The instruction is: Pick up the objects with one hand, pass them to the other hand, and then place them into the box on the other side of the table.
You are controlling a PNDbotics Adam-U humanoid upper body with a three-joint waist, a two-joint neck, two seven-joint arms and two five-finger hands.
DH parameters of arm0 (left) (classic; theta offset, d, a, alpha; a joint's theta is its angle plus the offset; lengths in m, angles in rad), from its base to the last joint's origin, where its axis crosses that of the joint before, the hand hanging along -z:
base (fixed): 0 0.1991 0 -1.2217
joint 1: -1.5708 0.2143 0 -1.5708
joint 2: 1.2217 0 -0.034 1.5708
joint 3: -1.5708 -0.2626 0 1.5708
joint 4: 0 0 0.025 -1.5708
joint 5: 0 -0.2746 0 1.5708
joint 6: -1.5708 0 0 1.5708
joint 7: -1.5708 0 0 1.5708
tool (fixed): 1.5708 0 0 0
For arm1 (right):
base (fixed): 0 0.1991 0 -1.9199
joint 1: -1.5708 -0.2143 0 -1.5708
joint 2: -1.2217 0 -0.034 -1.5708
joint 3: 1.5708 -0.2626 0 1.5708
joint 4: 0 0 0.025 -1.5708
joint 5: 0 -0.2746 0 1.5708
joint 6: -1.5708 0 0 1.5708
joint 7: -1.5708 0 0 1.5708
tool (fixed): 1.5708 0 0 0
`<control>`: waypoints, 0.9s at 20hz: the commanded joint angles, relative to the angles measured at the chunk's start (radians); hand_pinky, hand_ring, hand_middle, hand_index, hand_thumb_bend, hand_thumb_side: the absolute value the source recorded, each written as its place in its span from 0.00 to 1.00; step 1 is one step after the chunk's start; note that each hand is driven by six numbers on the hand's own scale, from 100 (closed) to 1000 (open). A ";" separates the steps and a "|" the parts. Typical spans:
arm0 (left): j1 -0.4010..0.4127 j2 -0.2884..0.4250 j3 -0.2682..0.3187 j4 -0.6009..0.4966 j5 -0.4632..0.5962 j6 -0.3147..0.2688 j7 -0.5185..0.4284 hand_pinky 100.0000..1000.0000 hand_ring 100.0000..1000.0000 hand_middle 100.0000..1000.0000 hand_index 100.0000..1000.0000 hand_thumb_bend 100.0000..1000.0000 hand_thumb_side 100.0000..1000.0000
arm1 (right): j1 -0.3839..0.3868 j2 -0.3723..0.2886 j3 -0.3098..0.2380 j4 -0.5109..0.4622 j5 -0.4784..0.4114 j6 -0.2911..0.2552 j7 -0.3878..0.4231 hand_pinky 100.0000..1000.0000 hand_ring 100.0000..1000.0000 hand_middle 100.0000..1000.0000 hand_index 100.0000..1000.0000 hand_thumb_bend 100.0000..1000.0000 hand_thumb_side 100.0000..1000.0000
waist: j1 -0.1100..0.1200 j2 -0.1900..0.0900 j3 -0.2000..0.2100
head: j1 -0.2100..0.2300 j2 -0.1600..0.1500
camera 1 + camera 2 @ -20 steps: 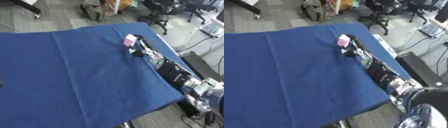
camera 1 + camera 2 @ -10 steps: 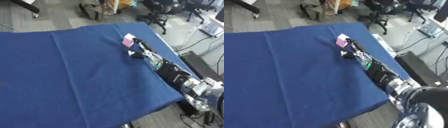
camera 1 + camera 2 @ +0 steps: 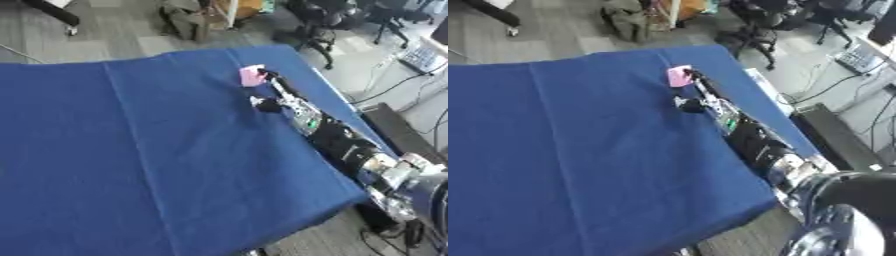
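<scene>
Right arm black, silver joints, green light; black hand.

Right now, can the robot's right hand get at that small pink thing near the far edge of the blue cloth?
Probably yes: the right hand is stretched out right beside the small pink object, its fingers at its edge, with only bare blue tablecloth around.

The blue table lies broad and bare across its left and middle, so a hand can pass anywhere there. The only obstacles sit along the right side: the right arm stretches over the cloth toward the far right corner, its hand at a small pink object. Beyond the far edge, chairs and a bag stand on the floor, well apart from the table.
</scene>
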 commanded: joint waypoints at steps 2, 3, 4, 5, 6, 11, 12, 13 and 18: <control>-0.010 0.010 0.003 -0.018 0.008 0.000 -0.003 0.62 0.56 0.50 0.72 1.00 0.63 | -0.010 -0.038 -0.010 -0.012 0.006 -0.001 -0.011 0.91 0.98 0.98 1.00 0.00 0.14 | 0.003 -0.016 0.001 | -0.006 0.001; -0.009 0.011 0.003 -0.018 0.008 0.000 -0.003 0.62 0.56 0.50 0.72 1.00 0.63 | -0.010 -0.040 -0.013 -0.019 0.016 -0.003 -0.028 0.91 0.98 0.99 1.00 0.00 0.14 | 0.003 -0.016 0.001 | -0.006 0.002; -0.008 0.011 0.003 -0.018 0.008 0.000 -0.003 0.62 0.56 0.50 0.72 1.00 0.63 | -0.009 -0.041 -0.016 -0.028 0.028 -0.007 -0.047 0.91 0.98 0.99 1.00 0.00 0.16 | 0.003 -0.016 0.000 | -0.006 0.003; -0.007 0.011 0.003 -0.018 0.008 0.000 -0.003 0.62 0.56 0.50 0.72 1.00 0.63 | -0.009 -0.043 -0.019 -0.038 0.040 -0.012 -0.068 0.91 0.98 0.99 1.00 0.00 0.18 | 0.003 -0.017 0.000 | -0.005 0.004; -0.007 0.011 0.003 -0.018 0.008 0.000 -0.002 0.62 0.56 0.50 0.72 1.00 0.63 | -0.008 -0.043 -0.022 -0.047 0.051 -0.015 -0.088 0.91 0.98 0.99 1.00 0.00 0.18 | 0.003 -0.017 -0.001 | -0.004 0.004; -0.009 0.012 0.005 -0.018 0.007 0.000 -0.001 0.62 0.56 0.50 0.72 1.00 0.63 | -0.007 -0.047 -0.028 -0.069 0.067 -0.023 -0.137 0.91 0.98 0.99 1.00 0.00 0.20 | 0.004 -0.016 -0.002 | -0.006 0.003; -0.010 0.012 0.005 -0.018 0.007 0.000 -0.001 0.62 0.56 0.50 0.72 1.00 0.63 | -0.007 -0.047 -0.026 -0.066 0.066 -0.022 -0.136 0.91 0.98 0.99 1.00 0.00 0.19 | 0.004 -0.016 -0.002 | -0.007 0.003; -0.011 0.012 0.005 -0.018 0.007 0.000 -0.002 0.62 0.56 0.50 0.72 1.00 0.63 | -0.006 -0.047 -0.025 -0.061 0.064 -0.020 -0.132 0.91 0.98 0.99 1.00 0.00 0.19 | 0.004 -0.016 -0.001 | -0.008 0.002; -0.017 0.019 0.006 -0.018 0.003 -0.001 -0.002 0.62 0.56 0.50 0.72 1.00 0.63 | -0.004 -0.046 -0.025 -0.039 0.042 -0.016 -0.120 0.91 0.98 0.99 1.00 0.00 0.19 | 0.000 -0.011 0.012 | -0.012 -0.003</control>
